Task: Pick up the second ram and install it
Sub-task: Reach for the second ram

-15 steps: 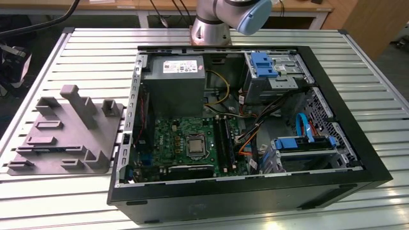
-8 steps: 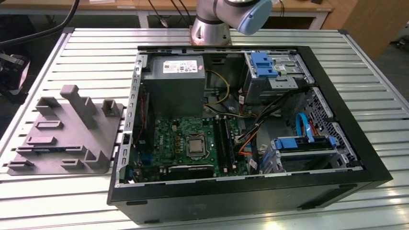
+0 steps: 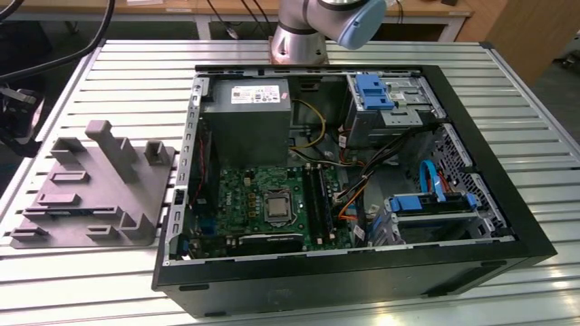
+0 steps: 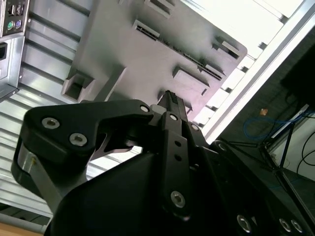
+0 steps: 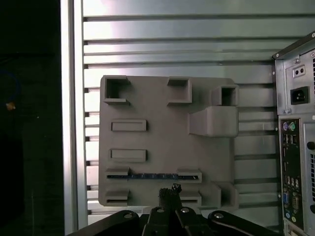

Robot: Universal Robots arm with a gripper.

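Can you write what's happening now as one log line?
gripper shut | above grey tray | memory stick in tray slot | not gripped

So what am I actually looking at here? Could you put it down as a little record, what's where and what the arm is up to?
Setting: slatted metal table carrying an open computer case
Inside the case: green motherboard, lying flat
Fixture: grey tray beside the case, on the exterior view's left
Part to move: second ram, standing on edge in a tray slot, not yet picked up
Arm: end effector shut and empty, above the tray near the ram
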